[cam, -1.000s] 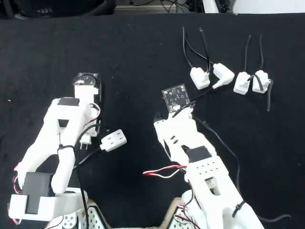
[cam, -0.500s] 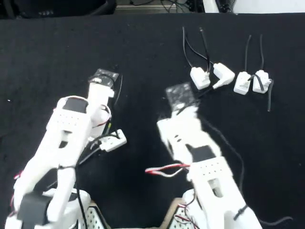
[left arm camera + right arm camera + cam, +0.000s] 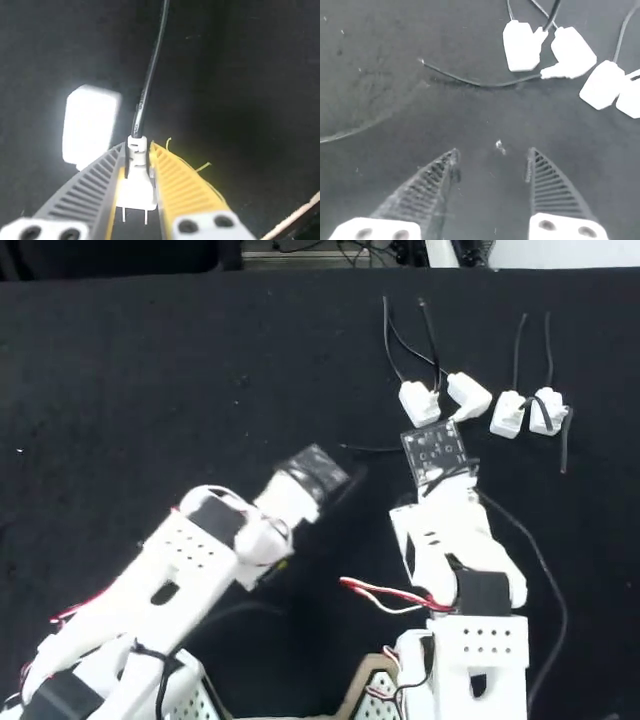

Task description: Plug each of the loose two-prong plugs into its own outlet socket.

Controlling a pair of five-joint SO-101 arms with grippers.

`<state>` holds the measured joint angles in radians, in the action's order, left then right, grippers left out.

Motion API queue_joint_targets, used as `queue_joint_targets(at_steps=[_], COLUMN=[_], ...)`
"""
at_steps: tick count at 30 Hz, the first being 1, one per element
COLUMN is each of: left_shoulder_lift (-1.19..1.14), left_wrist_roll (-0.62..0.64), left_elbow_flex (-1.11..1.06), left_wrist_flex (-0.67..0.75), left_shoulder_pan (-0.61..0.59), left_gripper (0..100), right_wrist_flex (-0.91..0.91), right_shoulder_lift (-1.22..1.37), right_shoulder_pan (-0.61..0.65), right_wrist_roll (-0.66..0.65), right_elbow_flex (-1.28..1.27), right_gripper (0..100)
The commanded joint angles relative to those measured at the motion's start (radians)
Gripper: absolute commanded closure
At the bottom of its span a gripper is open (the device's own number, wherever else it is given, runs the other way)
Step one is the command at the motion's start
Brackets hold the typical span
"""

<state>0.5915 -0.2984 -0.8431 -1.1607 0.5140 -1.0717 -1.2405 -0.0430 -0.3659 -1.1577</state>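
My left gripper is shut on a white two-prong plug, held off the table. The plug's prongs point back at the wrist and its black cord runs away from it. A white socket block lies on the black table just below and beside this plug. My right gripper is open with nothing in it, low over the table. It faces a cluster of white socket and plug pieces. In the high view the left arm stretches toward the table's middle.
Several white pieces with black cords sit in a row at the back right. A thin loose cord lies between the right gripper and that row. The right arm stands just in front of the row.
The left arm swung from the left side toward the table's middle, covering the socket block in the high view. The right arm shifted right, toward the row of white pieces.
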Motion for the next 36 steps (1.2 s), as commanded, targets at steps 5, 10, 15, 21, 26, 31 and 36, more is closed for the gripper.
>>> queue_joint_targets(at_steps=[5, 10, 15, 21, 26, 31, 36], left_shoulder_lift=[0.023, 0.041, 0.112, 0.167, 0.167, 0.167, 0.166], left_wrist_roll=[-0.005, -0.006, -0.011, -0.143, -0.275, -0.285, -0.284], left_elbow_flex=[-0.156, -0.145, -0.018, -0.047, -0.226, -0.318, -0.332], left_wrist_flex=[0.199, 0.172, -0.002, -0.120, -0.008, 0.150, 0.245], left_shoulder_pan=[0.031, 0.010, -0.128, -0.372, -0.539, -0.634, -0.699], left_gripper=[79, 76, 76, 76, 76, 76, 76], right_wrist_flex=[0.000, 0.000, 0.000, 0.000, -0.006, -0.005, -0.006], right_shoulder_lift=[-0.016, -0.016, -0.016, -0.016, -0.015, -0.015, -0.015], right_shoulder_pan=[-0.014, -0.015, -0.012, 0.006, 0.150, 0.256, 0.282], right_wrist_roll=[-0.114, -0.118, -0.118, -0.118, -0.115, -0.115, -0.115], right_elbow_flex=[-0.054, -0.064, -0.062, -0.051, -0.048, -0.048, -0.053], right_gripper=[79.0, 78.9, 78.8, 78.7, 78.7, 78.7, 78.7])
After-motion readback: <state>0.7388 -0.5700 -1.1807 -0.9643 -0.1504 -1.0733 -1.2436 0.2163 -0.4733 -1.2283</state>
